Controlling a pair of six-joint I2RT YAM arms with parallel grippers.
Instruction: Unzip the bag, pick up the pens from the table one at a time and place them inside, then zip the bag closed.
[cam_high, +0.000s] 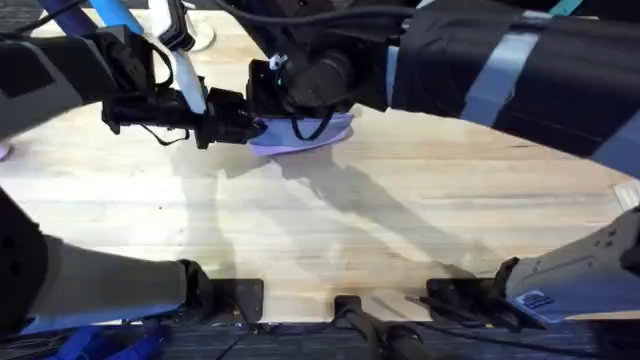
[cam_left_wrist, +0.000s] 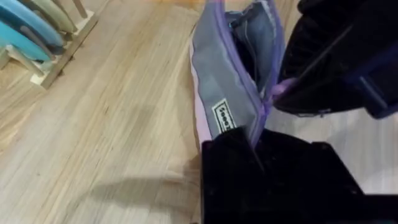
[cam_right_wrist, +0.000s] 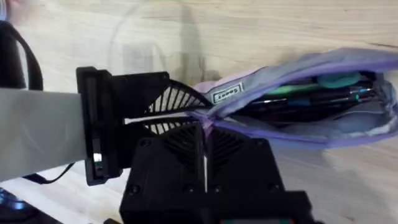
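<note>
while the bag (cam_high: 300, 133) lies on the far middle of the table (cam_high: 400, 220) with its mouth gaping and the pens (cam_right_wrist: 311, 93) already lying inside it, teal and dark barrels showing through the opening, the step in hand looks to be the closing of the zipper. the left gripper (cam_left_wrist: 261, 140) is pinched onto the end of the pouch, at the fabric where the zipper tracks meet beside the small sewn label (cam_right_wrist: 226, 94), and serves as the anchor. the right gripper (cam_right_wrist: 205, 127) has its fingers drawn narrow at that same end, apparently closed on the zipper pull (cam_left_wrist: 281, 87), though the pull itself is mostly hidden behind the black fingers, so i judge this rather than see it plainly. to do this well, the left should keep its hold firm and low so the soft pouch cannot slide or bunch, and the right should draw the pull straight along the line of the teeth toward the far end, level with the opening and not lifting. the risk i see is the grey lining (cam_left_wrist: 249, 37) or a pen tip catching in the track; a slow, even pull with the fabric kept taut should avoid that. a wooden rack (cam_left_wrist: 56, 37) stands well apart and should not interfere.
</note>
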